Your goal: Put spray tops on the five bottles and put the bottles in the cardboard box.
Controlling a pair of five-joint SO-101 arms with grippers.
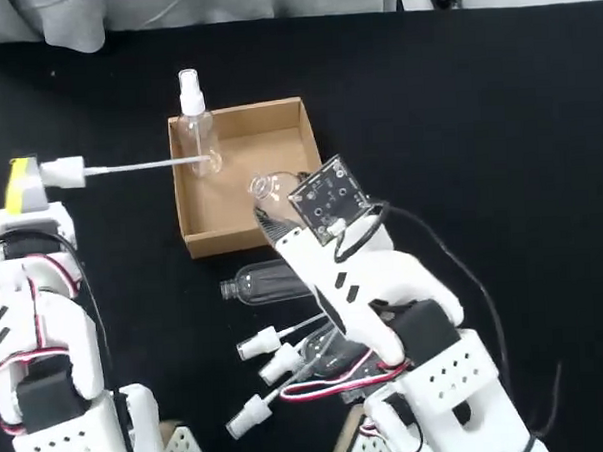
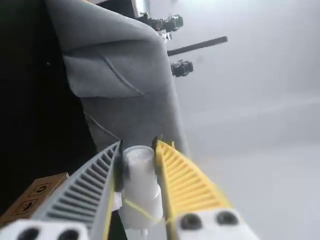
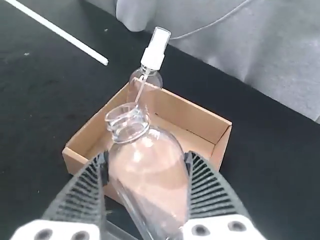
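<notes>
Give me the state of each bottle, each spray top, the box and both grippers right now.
capped bottle: upright, spray top on.
held bottle: uncapped, tilted, in the right gripper.
lying bottle: uncapped, on its side on the table.
held spray top: clamped in the left gripper, tube pointing toward the box.
loose spray tops: three, lying on the table, unfitted.
cardboard box: open, capped bottle standing inside.

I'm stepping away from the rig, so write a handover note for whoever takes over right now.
Left gripper: shut on a spray top, tube pointing toward the box.
Right gripper: shut on an open bottle above the box.
Done: one capped bottle stands in the box.
To do: cap the open bottle, then the lying bottle before the box; three loose tops lie near it.
</notes>
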